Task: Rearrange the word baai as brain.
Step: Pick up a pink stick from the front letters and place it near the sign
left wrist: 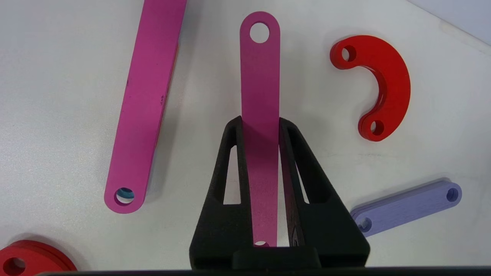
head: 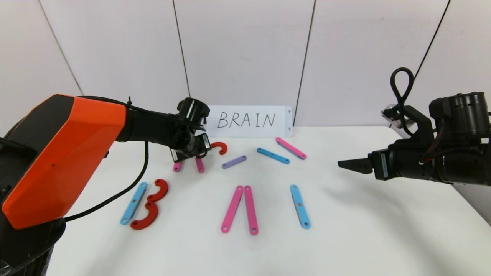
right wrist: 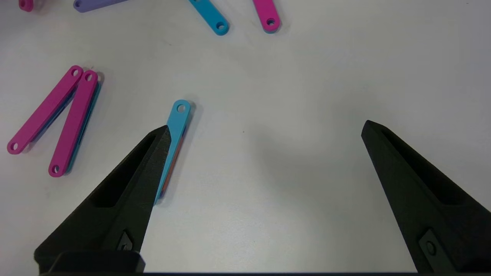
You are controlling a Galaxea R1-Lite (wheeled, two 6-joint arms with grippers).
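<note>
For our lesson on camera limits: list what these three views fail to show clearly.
- Head view: the left gripper covers the upper ends of two pink bars.
- Left wrist view: the gripper hides the held pink bar's near end.
- Right wrist view: one finger covers part of the blue bar.

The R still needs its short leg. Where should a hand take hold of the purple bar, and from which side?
Probably at mid-length, from straight above, fingers across the narrow width. The purple bar lies flat on the table, so only its long edges offer purchase; both sides look clear of the red curve.
</note>
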